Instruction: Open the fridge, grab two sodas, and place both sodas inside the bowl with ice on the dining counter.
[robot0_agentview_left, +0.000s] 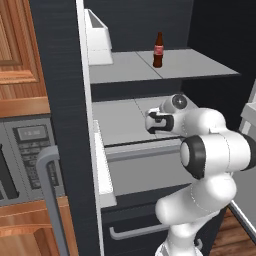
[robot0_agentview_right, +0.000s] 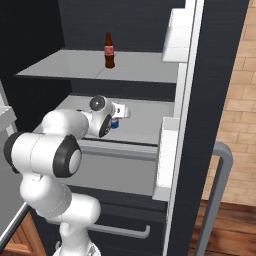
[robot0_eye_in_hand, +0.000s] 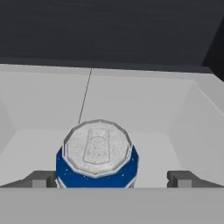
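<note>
The claw (robot0_eye_in_hand: 112, 179) stands wide, its two dark fingertips (robot0_eye_in_hand: 40, 179) either side of the short blue can with a dull silver lid (robot0_eye_in_hand: 97, 153); the left tip looks close against it, the right well apart, and I cannot tell if either touches; the can sits on the pale grey lower shelf (robot0_agentview_left: 117, 120) of the open black fridge (robot0_agentview_right: 220, 60); the slim dark-brown glass bottle (robot0_agentview_left: 158, 50) stands upright on the upper shelf, its red label's writing too small to read.
</note>
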